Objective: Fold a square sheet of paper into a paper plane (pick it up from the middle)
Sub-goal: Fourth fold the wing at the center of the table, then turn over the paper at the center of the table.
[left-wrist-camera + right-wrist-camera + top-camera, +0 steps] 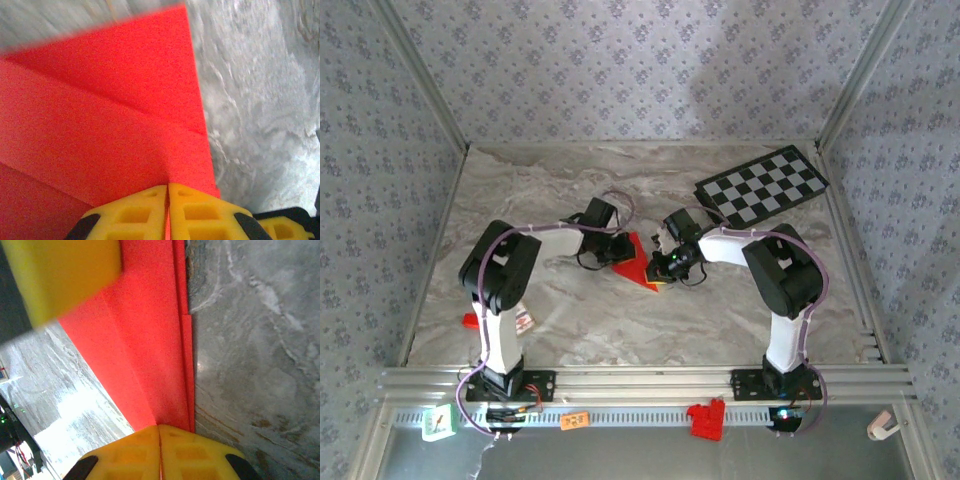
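The left claw (167, 199) is shut, its tips on top of the creased red paper sheet (637, 262) at mid-desk (620, 320); the right claw (160, 439) is shut and pressing down on its opposite side.

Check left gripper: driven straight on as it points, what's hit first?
Left gripper is shut on top of the folded red paper, so more of that paper first; table beyond, depth unclear.

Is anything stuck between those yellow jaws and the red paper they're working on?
Nothing visible is in the way. The left jaws and the right jaws are each shut directly on the folded red paper, pads pressed together and tips on top of it. The checkered board lies apart from it, at the far right of the table.
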Controlling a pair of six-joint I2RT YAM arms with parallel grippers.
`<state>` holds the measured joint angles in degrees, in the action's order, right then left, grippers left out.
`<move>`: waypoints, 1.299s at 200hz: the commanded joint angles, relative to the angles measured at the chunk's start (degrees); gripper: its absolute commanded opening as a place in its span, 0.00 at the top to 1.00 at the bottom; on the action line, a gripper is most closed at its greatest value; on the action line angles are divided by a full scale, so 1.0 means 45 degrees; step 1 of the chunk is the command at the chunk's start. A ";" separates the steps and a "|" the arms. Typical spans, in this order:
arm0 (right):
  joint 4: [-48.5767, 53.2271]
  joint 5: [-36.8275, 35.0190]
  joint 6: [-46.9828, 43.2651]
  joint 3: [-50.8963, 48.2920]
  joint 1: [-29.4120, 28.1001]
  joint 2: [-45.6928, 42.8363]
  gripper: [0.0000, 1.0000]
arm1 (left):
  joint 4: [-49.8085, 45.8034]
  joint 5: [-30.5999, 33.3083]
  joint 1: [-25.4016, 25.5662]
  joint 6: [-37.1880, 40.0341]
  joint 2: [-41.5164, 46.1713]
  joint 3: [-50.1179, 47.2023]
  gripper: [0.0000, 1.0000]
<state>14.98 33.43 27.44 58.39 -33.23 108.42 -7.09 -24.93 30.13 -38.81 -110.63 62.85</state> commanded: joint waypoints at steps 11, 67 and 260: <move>0.2024 -0.2215 0.0015 -0.1113 -0.0112 0.1318 0.91 | -0.0677 0.1399 -0.1415 0.1313 -0.0649 0.0673 0.89; 0.1431 -0.1856 0.0304 -0.1097 -0.0121 0.0995 0.90 | -0.0406 0.1396 -0.2391 0.1363 -0.0674 0.1116 0.86; -0.2349 -0.0326 0.0055 0.1100 0.0842 -0.0247 0.59 | 0.2566 0.1983 -0.2613 -0.3898 0.5075 -0.2581 0.06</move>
<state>3.31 28.60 30.76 60.36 -29.47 104.71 0.89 -13.80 18.74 -53.30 -89.03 52.40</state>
